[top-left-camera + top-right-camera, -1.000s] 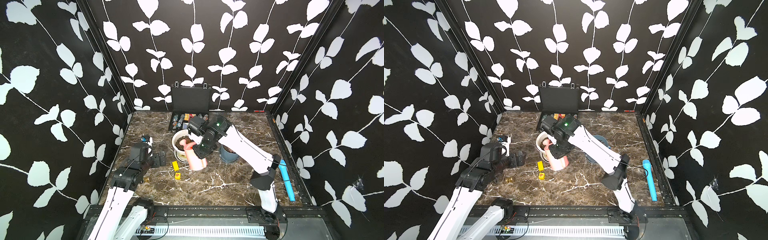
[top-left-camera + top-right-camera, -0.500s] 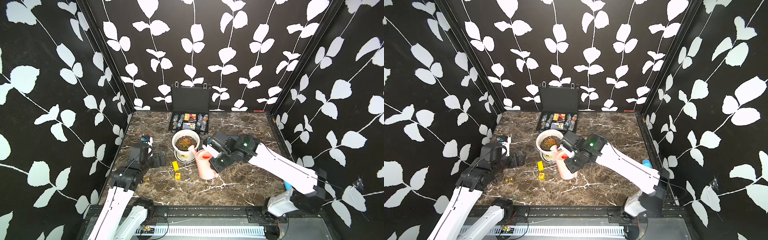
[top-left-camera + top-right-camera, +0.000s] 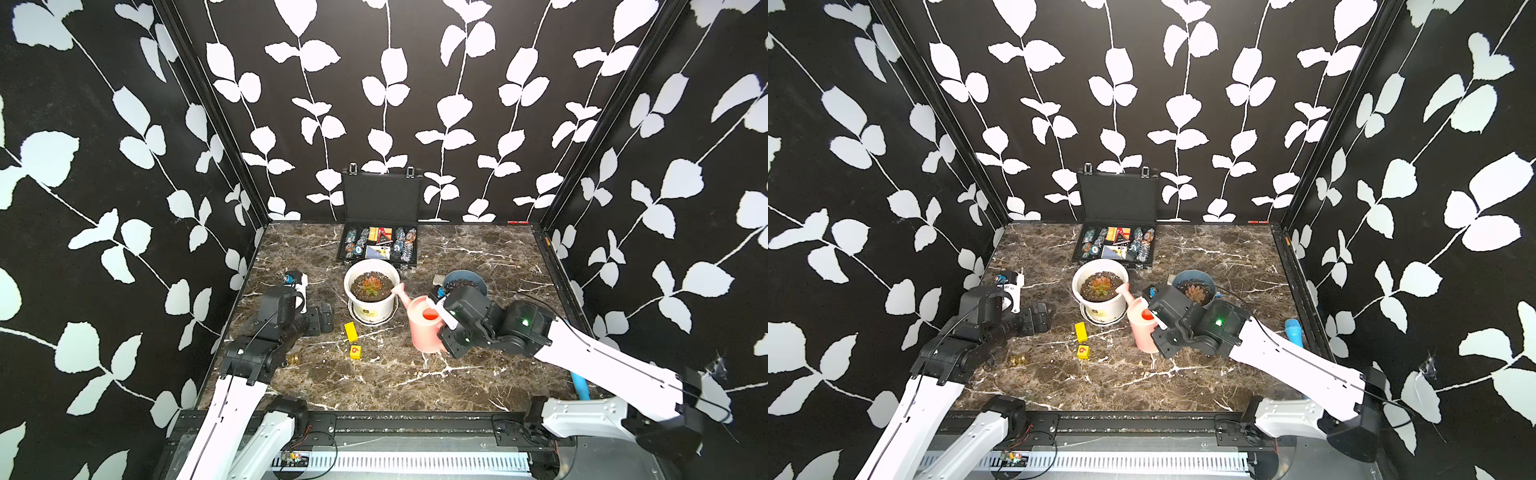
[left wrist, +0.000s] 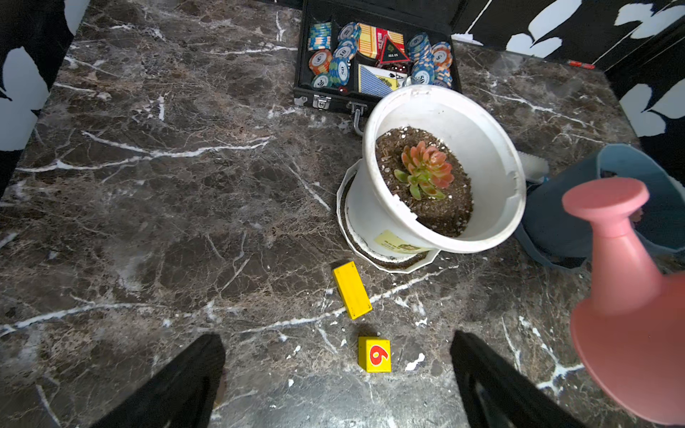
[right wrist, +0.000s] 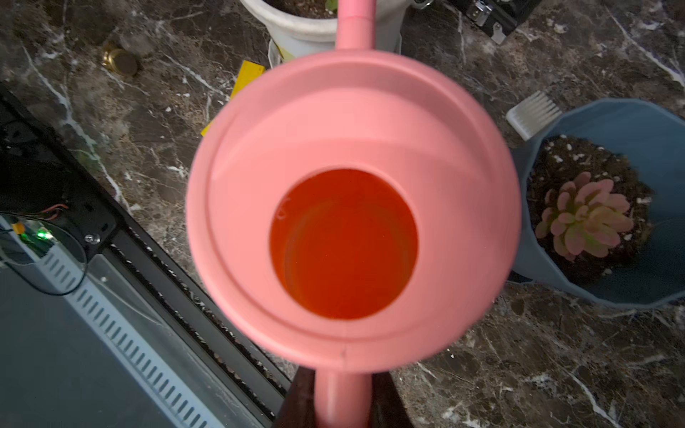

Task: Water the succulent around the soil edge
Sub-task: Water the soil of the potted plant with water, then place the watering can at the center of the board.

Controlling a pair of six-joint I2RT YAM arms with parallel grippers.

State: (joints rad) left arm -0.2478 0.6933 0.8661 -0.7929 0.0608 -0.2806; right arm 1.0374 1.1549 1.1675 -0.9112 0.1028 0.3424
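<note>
I read a red 6 on the yellow cube [image 4: 374, 354] in front of the pot [image 4: 493, 148], and "ALL IN" on a triangle [image 4: 393, 52] in the case [image 4: 378, 22] behind it. The pot's label [image 4: 398, 242] is too small to read. The succulent [image 4: 424, 172] sits mid-pot, ringed by the soil edge [image 4: 444, 218]. My right gripper [image 5: 343, 404] clamps the handle of the pink can [image 5: 352, 207] beside the pot, its fingers mostly hidden. My left gripper [image 4: 337, 339] gapes, empty. The can is held above the marble table [image 4: 166, 222]. The walls [image 3: 124, 166] are black with a white leaf print.

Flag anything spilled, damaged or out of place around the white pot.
The inner rim of the white plastic pot looks jagged, maybe chipped, on one side. Small white crumbs lie scattered on the brown marble table by the yellow number cube, possibly spilled grit. No water spill shows.
</note>
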